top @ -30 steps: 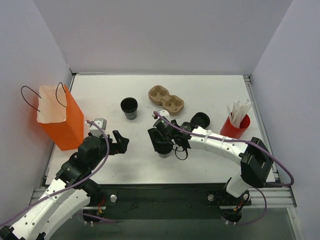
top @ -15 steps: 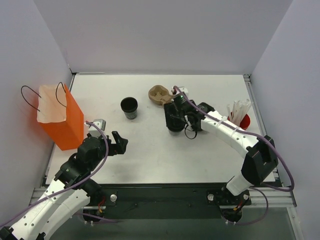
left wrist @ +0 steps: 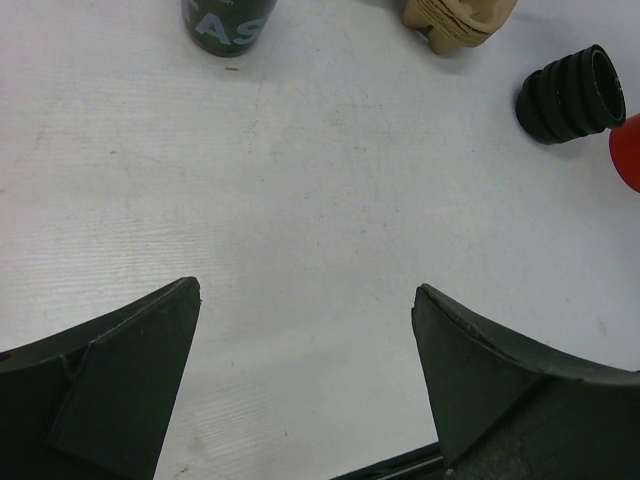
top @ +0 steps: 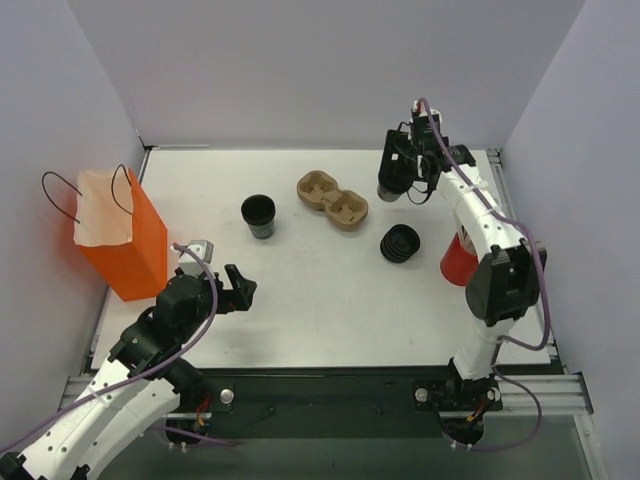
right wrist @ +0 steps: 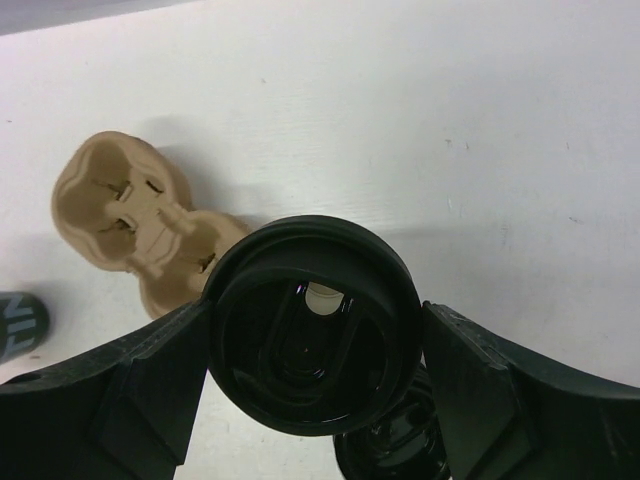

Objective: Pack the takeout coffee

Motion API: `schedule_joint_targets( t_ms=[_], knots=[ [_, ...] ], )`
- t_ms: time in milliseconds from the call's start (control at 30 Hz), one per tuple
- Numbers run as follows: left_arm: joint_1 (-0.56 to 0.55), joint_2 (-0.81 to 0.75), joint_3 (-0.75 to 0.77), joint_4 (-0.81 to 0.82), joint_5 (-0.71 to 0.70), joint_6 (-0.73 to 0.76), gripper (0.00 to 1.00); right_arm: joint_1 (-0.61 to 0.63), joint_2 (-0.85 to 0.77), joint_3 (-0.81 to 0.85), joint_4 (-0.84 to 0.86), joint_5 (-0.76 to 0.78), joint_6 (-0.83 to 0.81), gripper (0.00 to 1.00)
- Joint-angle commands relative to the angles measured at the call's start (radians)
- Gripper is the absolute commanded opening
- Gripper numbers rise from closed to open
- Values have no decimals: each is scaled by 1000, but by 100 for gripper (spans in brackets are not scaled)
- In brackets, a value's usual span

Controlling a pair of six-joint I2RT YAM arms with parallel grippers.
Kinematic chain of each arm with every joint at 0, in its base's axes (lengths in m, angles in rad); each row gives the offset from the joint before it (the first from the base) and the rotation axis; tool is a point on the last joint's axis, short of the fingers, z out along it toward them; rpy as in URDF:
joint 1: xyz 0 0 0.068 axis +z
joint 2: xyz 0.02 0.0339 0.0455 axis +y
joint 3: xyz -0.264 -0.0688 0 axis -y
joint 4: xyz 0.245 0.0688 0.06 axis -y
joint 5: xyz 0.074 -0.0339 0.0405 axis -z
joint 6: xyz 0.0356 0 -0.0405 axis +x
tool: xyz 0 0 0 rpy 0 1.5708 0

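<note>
White table (top: 300, 310), walled booth.
Orange bag (top: 125, 250): standing at left edge.
Cardboard cup carrier (top: 333, 199): far centre.
Left gripper (top: 238, 287): jaws wide apart, empty, high over near left.
Right gripper (top: 393, 180): high over far right, clamping lidded coffee cup (right wrist: 312, 325).

Left gripper (left wrist: 305, 295): jaws wide apart; dark fingers (left wrist: 130, 385) at bottom edge, over table
Table (left wrist: 300, 180): white, faintly scuffed
Black cup (left wrist: 228, 22): top left, cut off by frame; pale lettering on side
Cardboard carrier (left wrist: 460, 18): tan; top edge, right of cup, apart from it
Stack of lids (left wrist: 572, 95): black, ribbed; right side, near carrier
Red object (left wrist: 628, 152): right edge, just beside stack; mostly out of frame
</note>
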Motion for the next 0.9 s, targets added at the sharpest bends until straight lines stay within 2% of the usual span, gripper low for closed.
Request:
schedule_joint_targets(
  t_ms=[0, 300, 533, 633, 867],
  knots=[
    [-10, -6, 20, 6, -5, -9, 97, -38, 109, 90, -43, -68, -19, 68],
    [-16, -11, 20, 6, -5, -6, 97, -69, 267, 178, -47, -71, -23, 68],
    [-33, -28, 14, 3, -36, -17, 97, -69, 329, 189, -50, -71, -17, 68],
    [-33, -25, 14, 0, -42, -18, 97, -69, 337, 195, -52, -71, -22, 72],
    [-33, -21, 25, -12, -48, -17, 97, -69, 346, 236, -87, -70, -22, 87]
  ],
)
